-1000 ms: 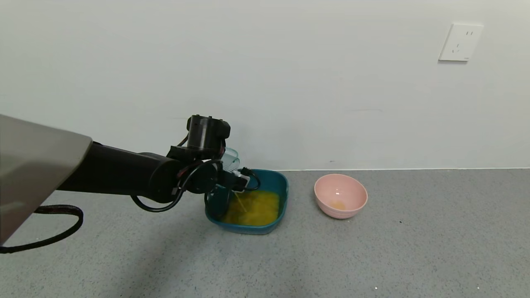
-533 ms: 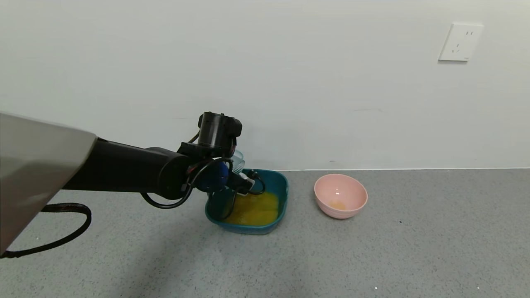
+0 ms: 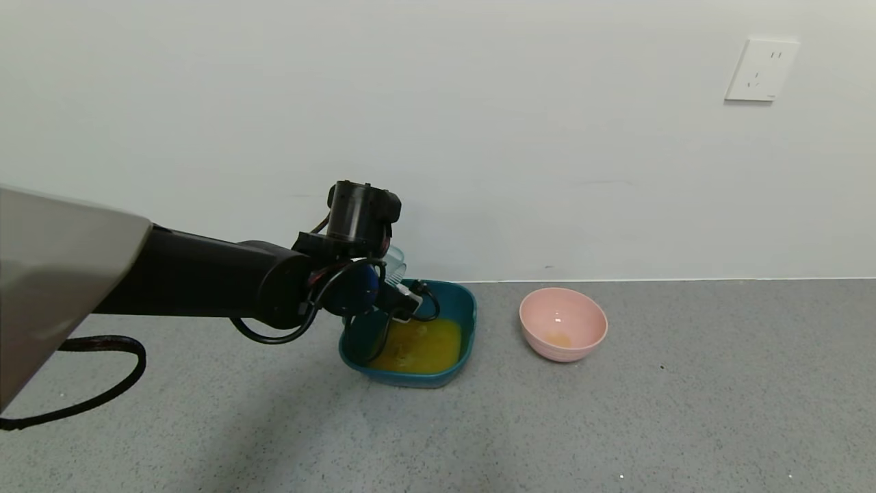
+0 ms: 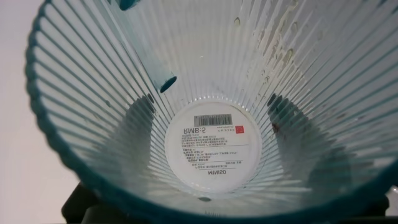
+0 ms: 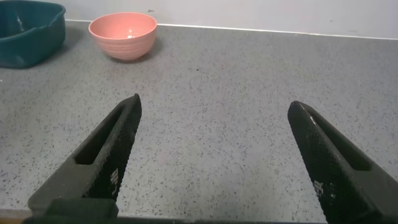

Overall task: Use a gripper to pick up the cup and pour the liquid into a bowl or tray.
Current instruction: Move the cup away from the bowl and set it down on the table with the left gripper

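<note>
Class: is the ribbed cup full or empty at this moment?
Empty: the cup shows its bare base label and only droplets; the liquid lies in the tray.

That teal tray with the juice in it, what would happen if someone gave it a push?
The tray would probably slide rather than tip: it looks low and wide. The liquid pooled in it would likely slosh, since its walls look shallow. It may feel heavier than the nearly empty pink bowl.
</note>
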`<state>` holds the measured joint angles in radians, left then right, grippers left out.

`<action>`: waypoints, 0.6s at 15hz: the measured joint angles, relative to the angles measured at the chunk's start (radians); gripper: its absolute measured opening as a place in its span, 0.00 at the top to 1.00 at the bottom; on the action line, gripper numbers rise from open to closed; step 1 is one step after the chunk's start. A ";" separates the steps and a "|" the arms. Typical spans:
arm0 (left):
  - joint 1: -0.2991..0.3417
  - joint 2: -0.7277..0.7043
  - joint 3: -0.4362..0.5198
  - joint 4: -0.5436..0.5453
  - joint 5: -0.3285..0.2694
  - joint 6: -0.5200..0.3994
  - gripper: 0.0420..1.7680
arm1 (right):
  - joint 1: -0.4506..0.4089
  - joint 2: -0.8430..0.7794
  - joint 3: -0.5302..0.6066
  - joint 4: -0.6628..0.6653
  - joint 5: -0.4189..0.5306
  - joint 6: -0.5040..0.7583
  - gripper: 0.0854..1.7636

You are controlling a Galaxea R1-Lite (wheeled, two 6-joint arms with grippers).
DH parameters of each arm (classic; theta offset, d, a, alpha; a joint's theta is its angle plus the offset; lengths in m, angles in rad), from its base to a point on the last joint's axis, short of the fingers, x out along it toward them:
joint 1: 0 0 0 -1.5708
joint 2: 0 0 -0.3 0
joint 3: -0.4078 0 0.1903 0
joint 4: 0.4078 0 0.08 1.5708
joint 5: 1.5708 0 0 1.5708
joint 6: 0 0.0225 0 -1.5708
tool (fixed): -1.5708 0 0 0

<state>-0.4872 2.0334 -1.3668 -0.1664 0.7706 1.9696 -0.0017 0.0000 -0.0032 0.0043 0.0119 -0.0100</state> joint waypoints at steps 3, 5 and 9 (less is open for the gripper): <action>0.000 -0.001 0.009 -0.013 -0.004 -0.009 0.28 | 0.000 0.000 0.000 0.000 0.000 0.000 0.03; 0.003 -0.001 0.013 -0.020 -0.011 -0.019 0.28 | 0.000 0.000 0.000 0.000 0.000 0.000 0.03; 0.011 -0.002 0.047 -0.006 -0.054 -0.183 0.28 | 0.000 0.000 0.000 0.000 0.000 0.000 0.03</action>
<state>-0.4762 2.0315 -1.3196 -0.1721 0.7162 1.7862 -0.0017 0.0000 -0.0032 0.0047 0.0119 -0.0104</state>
